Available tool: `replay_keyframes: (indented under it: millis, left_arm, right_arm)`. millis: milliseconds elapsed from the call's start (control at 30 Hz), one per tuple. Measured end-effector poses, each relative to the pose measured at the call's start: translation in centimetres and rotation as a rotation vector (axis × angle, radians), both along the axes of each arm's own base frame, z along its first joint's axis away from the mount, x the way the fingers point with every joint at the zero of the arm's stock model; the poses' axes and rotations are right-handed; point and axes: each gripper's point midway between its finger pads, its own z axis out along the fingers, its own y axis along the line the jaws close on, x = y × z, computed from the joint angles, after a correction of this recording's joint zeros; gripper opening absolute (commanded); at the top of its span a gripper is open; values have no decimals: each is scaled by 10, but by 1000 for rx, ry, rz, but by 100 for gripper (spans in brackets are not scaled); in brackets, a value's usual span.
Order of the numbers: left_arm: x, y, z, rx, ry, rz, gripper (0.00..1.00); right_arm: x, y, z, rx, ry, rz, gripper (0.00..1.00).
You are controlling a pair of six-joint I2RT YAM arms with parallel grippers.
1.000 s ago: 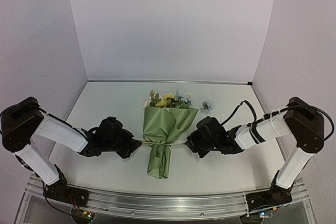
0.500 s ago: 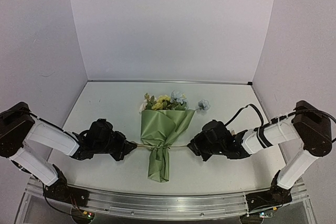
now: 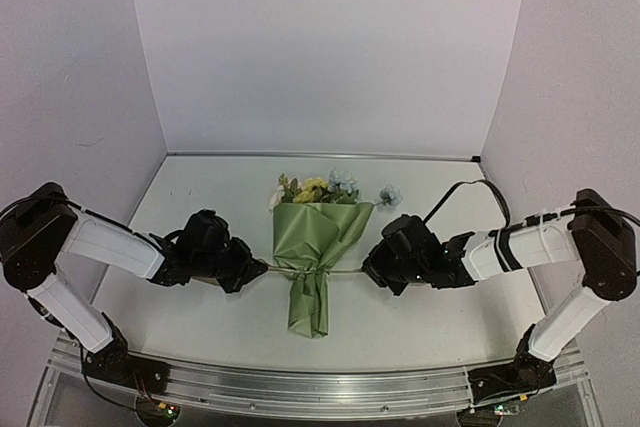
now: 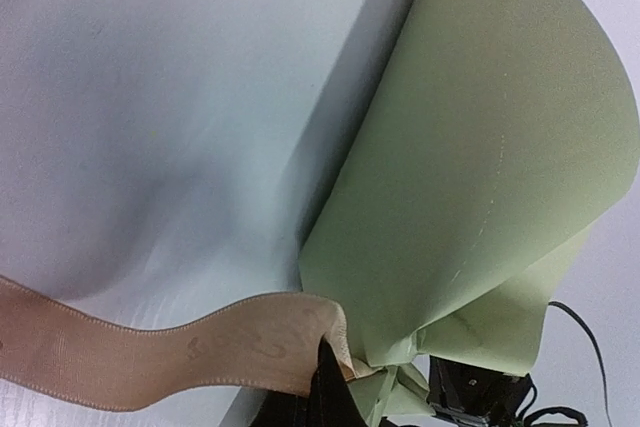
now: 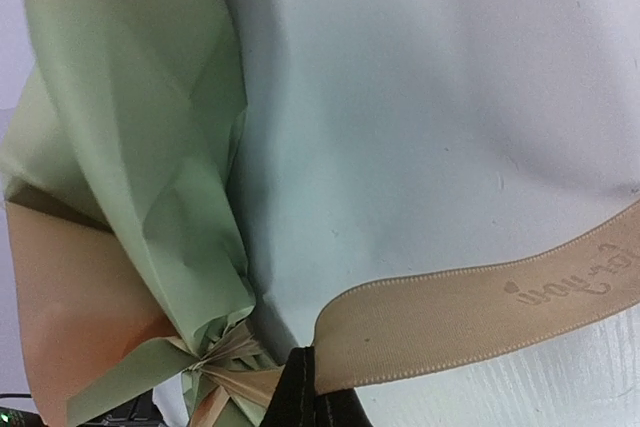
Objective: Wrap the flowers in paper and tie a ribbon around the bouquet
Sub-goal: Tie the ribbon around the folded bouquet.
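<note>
You can find only one text, and it stands on the ribbon (image 5: 480, 317). In the right wrist view, a line of cursive lettering (image 5: 580, 279) is pressed into the tan fabric beside a small heart (image 5: 513, 290). It lies upside down to the camera and you cannot read it with certainty. In the left wrist view, the ribbon (image 4: 150, 352) carries similar faint marks (image 4: 240, 345), too weak to read.

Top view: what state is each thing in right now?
paper: rolled into a cone, pinched at the waist.
flowers: sticking out of the cone's top.
ribbon: wrapped round the waist, pulled out sideways.
left gripper: shut on ribbon.
right gripper: shut on ribbon.
</note>
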Motion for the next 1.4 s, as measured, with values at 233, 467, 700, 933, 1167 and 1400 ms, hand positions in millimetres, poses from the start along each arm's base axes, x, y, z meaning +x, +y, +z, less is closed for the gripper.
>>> replay_keyframes:
  millis: [233, 467, 700, 933, 1167, 1400]
  left_arm:
    - [6, 16, -23, 147, 15, -11, 0]
    - [-2, 15, -34, 189, 34, -49, 0]
    - [-8, 6, -35, 192, 33, -76, 0]
    - [-15, -2, -35, 192, 33, -105, 0]
    - [-18, -6, -40, 189, 48, -102, 0]
    - [-17, -18, -40, 155, 43, -102, 0]
  right_arm:
    - [2, -15, 27, -208, -97, 75, 50]
    - [-12, 53, 90, -283, -261, 328, 56]
    - [-24, 129, 89, -394, -339, 558, 54]
    - [-38, 134, 41, -544, -272, 677, 36]
    - [-42, 133, 14, -620, -229, 725, 11]
    - [-53, 131, 1, -653, -200, 750, 0]
